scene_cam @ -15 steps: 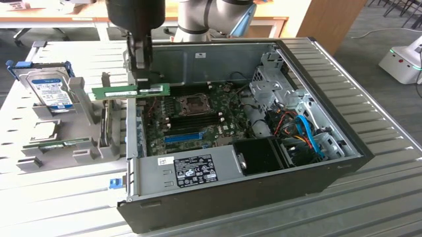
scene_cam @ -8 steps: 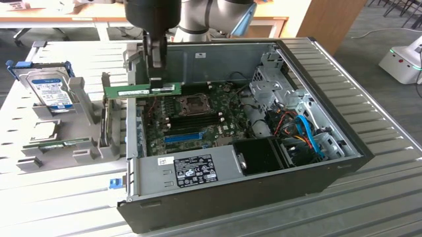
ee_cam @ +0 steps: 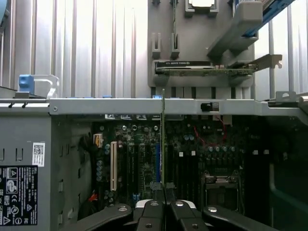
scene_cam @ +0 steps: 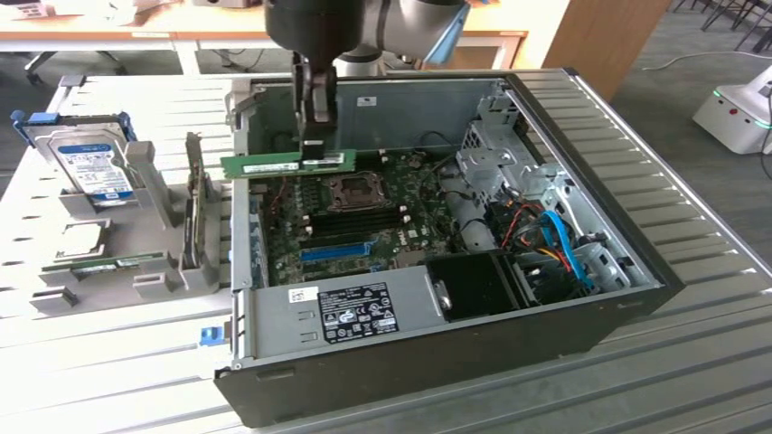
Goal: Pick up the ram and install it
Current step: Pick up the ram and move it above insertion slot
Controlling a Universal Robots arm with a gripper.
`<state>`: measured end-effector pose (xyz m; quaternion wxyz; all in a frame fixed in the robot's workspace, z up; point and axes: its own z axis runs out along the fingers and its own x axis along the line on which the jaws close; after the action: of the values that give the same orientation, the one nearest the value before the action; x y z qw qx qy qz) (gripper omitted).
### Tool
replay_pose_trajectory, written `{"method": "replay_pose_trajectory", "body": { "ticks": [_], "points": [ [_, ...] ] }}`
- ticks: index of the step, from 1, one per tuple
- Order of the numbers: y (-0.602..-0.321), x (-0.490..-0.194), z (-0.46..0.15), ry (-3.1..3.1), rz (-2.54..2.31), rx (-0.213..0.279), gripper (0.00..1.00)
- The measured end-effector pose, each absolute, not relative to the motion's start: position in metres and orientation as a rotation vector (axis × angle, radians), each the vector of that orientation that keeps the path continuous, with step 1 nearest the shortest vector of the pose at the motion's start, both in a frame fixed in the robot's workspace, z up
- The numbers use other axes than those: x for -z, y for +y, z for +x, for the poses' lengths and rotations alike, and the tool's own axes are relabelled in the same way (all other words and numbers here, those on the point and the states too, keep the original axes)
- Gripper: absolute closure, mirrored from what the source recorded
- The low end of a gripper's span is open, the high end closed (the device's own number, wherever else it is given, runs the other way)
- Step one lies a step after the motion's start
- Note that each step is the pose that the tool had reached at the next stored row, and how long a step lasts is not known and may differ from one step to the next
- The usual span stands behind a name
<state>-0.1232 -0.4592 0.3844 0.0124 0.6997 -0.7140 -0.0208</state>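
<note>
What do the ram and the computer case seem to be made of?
The ram, held in the gripper: likely fibreglass circuit board, matt green with a pale label. The computer case: probably sheet steel, bare grey inside, with folded edges and punched holes.
</note>
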Motion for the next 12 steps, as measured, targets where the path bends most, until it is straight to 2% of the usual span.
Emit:
{"method": "replay_pose_trajectory", "body": {
  "ticks": [12],
  "points": [
    [-0.459, -0.384, -0.085, -2.225, 2.181, 0.066, 0.88]
  ]
}}
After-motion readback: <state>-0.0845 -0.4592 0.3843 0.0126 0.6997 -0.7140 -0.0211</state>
